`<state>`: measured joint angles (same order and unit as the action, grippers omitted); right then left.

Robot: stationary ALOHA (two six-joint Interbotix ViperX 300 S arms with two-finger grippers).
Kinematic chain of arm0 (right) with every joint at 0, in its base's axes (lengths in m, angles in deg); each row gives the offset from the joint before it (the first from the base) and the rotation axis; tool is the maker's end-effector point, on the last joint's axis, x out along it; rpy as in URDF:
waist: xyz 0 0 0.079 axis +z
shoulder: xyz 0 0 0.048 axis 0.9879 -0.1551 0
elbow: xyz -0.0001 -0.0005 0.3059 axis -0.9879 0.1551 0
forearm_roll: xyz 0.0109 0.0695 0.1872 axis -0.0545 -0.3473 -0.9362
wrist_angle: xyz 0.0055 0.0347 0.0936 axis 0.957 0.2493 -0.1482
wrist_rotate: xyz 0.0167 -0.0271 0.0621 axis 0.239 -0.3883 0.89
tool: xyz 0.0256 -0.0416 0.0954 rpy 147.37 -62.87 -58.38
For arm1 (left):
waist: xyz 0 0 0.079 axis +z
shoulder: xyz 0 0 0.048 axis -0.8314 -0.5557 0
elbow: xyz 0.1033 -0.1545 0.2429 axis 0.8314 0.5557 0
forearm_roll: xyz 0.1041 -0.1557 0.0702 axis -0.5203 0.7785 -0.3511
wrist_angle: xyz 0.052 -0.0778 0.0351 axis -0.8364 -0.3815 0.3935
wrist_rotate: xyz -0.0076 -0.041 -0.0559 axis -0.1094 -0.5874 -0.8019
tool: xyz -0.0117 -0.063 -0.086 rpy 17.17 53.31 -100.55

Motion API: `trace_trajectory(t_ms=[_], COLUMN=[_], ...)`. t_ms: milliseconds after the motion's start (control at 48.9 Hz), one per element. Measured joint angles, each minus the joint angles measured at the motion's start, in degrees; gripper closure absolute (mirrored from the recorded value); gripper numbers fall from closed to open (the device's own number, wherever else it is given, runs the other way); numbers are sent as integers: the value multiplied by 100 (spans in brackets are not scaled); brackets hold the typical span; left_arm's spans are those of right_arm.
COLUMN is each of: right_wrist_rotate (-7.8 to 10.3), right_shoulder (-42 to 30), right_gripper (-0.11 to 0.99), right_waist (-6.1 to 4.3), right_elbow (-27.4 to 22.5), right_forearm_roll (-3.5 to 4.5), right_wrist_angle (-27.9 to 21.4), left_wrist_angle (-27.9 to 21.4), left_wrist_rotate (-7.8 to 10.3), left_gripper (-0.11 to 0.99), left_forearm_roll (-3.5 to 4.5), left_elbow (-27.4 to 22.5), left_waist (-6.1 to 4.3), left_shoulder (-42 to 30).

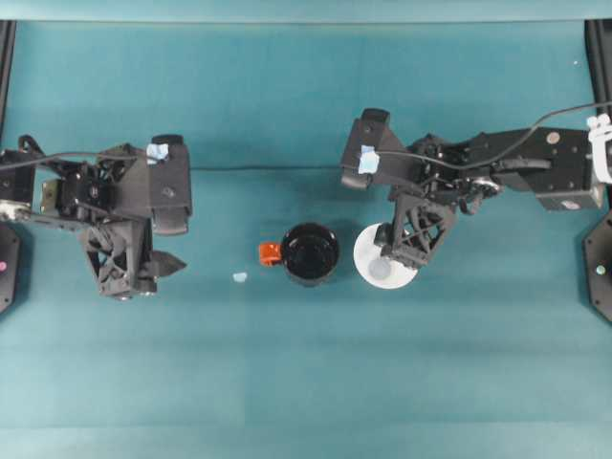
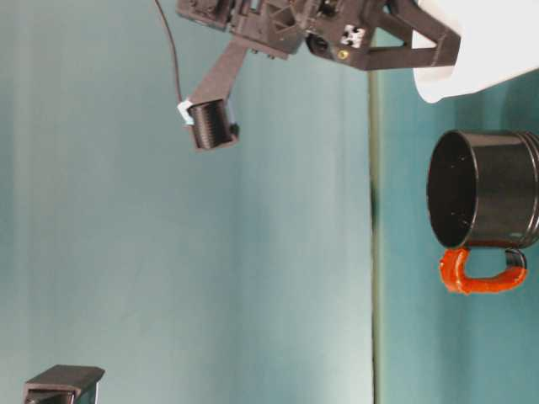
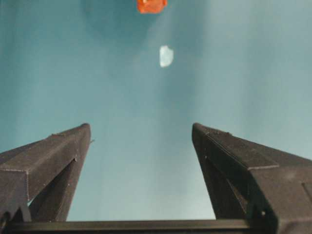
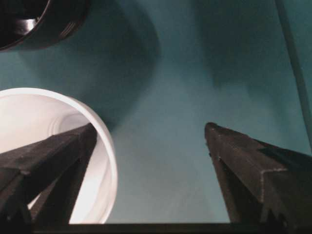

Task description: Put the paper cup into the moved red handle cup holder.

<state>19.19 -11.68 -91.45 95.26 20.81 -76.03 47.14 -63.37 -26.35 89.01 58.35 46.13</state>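
The white paper cup (image 1: 375,247) stands upright on the teal table, just right of the black cup holder (image 1: 310,254), whose red handle (image 1: 270,253) points left. My right gripper (image 1: 402,256) is open and straddles the cup's wall. In the right wrist view one finger (image 4: 58,156) reaches over the paper cup's (image 4: 29,112) mouth and the other stays outside, with the holder's rim (image 4: 29,22) beyond. The table-level view shows the holder (image 2: 488,202) beside the cup (image 2: 497,42). My left gripper (image 1: 158,273) hangs open and empty, far left of the holder.
A small white scrap (image 1: 239,277) lies on the table left of the red handle, ahead of the left gripper's fingers (image 3: 58,156) as scrap (image 3: 166,55). A dark seam (image 1: 268,169) runs across the table behind the arms.
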Motion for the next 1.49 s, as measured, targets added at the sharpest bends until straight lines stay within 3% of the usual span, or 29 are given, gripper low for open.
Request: trace_trajectory(t_ms=[82,327,470,573,777,1023,1084,1350,1493], right_wrist_rotate=[0,123,360,527,571,571,571,571,580], right_shoulder=[0,-9,-9,0,211,598,589,9,-369], right_gripper=[9,77,95,98,99,99,99,99,99], right_waist=[35,290,378,396,369,26,-9,44,70], right_elbow=[0,0,0,-53,-369,-1248,-1503,-2496,-2777], right_forearm_roll=[-18,-26,-26,-35,-26,-26,-26,-18,-18], right_wrist_angle=[-35,-53,-53,-97,-650,-1934,-2092,-2065,-1978], left_wrist_angle=[79,176,176,185,176,185,185,176,185], left_wrist_rotate=[0,0,0,0,0,0,0,-9,-9], left_gripper=[-4,-4,-4,-4,-4,-4,-4,-4,-4], left_forearm_roll=[18,18,0,0,0,0,18,0,18], left_elbow=[9,35,35,35,35,53,53,105,105], left_waist=[9,0,0,0,0,0,0,0,0], left_shoulder=[0,0,-9,-9,-9,-9,0,0,0])
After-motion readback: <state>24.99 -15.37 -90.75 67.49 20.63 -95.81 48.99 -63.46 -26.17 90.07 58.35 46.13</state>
